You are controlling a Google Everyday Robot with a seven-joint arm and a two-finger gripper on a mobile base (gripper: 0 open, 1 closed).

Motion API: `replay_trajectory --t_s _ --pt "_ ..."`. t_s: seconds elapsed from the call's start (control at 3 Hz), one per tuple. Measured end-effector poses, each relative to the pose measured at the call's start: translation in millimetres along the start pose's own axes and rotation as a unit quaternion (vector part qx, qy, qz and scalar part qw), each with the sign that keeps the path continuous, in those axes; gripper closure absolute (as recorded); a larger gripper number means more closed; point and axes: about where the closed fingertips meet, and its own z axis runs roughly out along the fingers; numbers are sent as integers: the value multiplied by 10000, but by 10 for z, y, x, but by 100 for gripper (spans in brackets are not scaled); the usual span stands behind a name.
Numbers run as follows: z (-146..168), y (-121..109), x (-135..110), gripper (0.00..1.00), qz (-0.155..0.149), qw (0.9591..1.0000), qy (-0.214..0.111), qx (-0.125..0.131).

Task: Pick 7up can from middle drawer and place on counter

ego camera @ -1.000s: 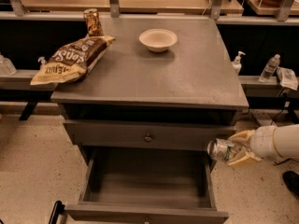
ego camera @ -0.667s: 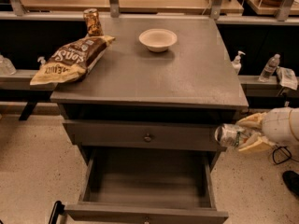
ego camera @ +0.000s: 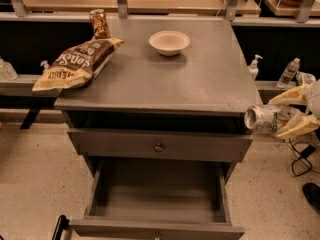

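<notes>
My gripper (ego camera: 294, 112) is at the right edge of the view, just off the counter's front right corner. Its pale fingers (ego camera: 295, 96) are shut on the 7up can (ego camera: 261, 118), a silver-white can with green print held on its side, top facing left, a little below counter height. The counter (ego camera: 200, 79) is a broad grey metal cabinet top. The middle drawer (ego camera: 157, 191) stands pulled out below, its grey floor bare, knob (ego camera: 157, 236) at the bottom edge. A shut drawer with a round knob (ego camera: 158, 147) sits above it.
On the counter stand a white bowl (ego camera: 169, 42) at the back middle, a brown chip bag (ego camera: 76, 64) at the left and a brown-copper can (ego camera: 99, 23) at the back left. Bottles (ego camera: 289, 72) stand on a low shelf at the right. A cable (ego camera: 300, 160) lies on the floor.
My gripper has lifted the 7up can upward and slightly right, from beside the shut drawer's front to near the counter's edge height.
</notes>
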Motion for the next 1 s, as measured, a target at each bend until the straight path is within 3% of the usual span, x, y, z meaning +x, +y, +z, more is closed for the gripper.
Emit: replay_trajectory --t_s 0.33,1.0 --pt "-226 -112 -200 100 -233 9997 43 32" --pt "-156 -137 -376 100 -430 9990 -42 -86"
